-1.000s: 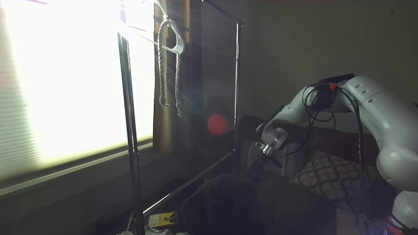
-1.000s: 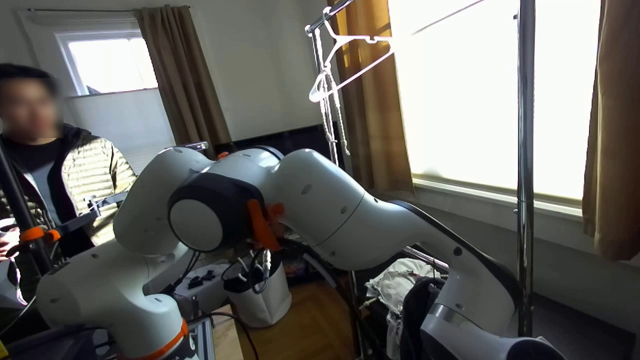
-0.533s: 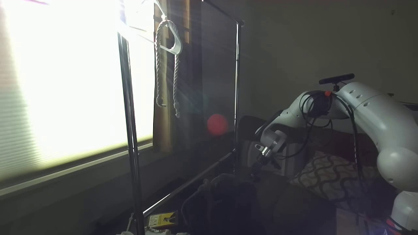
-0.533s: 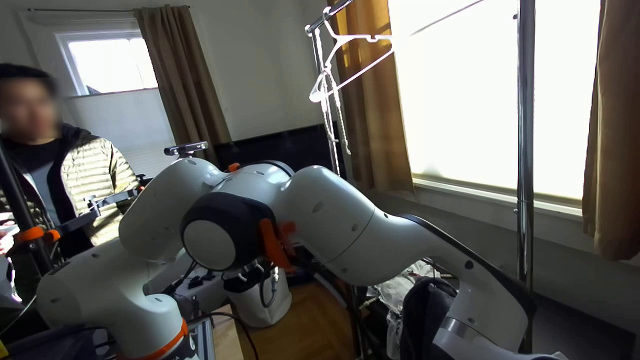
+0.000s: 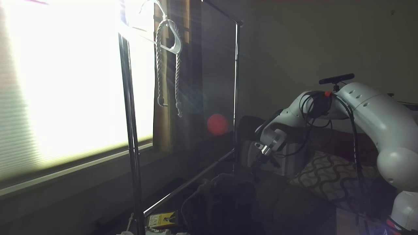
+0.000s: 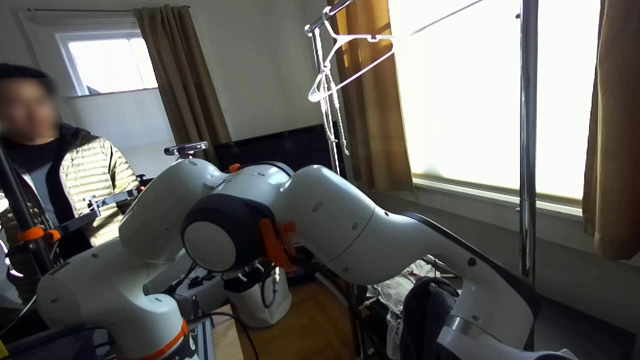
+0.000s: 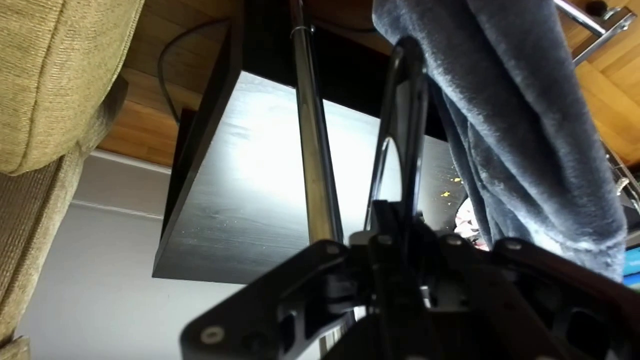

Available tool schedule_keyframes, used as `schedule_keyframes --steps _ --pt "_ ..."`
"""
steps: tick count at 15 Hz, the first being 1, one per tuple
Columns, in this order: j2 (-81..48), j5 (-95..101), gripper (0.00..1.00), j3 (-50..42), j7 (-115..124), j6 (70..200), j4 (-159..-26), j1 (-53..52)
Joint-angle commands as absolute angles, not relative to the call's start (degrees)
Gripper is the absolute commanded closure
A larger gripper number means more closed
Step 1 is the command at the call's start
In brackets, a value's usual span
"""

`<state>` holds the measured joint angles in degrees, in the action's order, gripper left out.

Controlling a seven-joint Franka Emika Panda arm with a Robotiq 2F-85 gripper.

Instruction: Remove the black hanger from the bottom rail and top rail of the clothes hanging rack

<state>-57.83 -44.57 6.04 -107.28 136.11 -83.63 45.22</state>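
Wrist view: we've got the gripper (image 7: 392, 215) pinched narrow on the black hanger (image 7: 416, 130), its glossy loop jutting ahead. Metal tube (image 7: 315, 160) just left in frame, blue-grey plush cloth (image 7: 525, 125) just right, woven tan cushion (image 7: 60, 75) far left.

In an exterior view we see the gripper angled down, right of the bottom rail (image 5: 163, 199) in frame; too dark to make out the black hanger. White hanger (image 5: 178, 48) carries twisted rope (image 5: 159, 68).

In an exterior view the arm (image 6: 325, 220) runs off the bottom edge; only here do we see the white hanger hooked over the top rail (image 6: 341, 6), plus a person (image 6: 95, 165) in a quilted jacket.
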Motion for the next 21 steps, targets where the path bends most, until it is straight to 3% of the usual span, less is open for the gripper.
schedule_keyframes --steps 1,12,21 --pt "-54.3 -43.8 0.99 5.8 -111.3 133.6 -86.8 46.6" --pt "-37.8 -28.7 0.99 -1.0 -130.0 131.6 -102.8 50.0" --pt "-22.3 -37.0 0.99 -3.3 -131.6 126.3 -111.2 57.6"
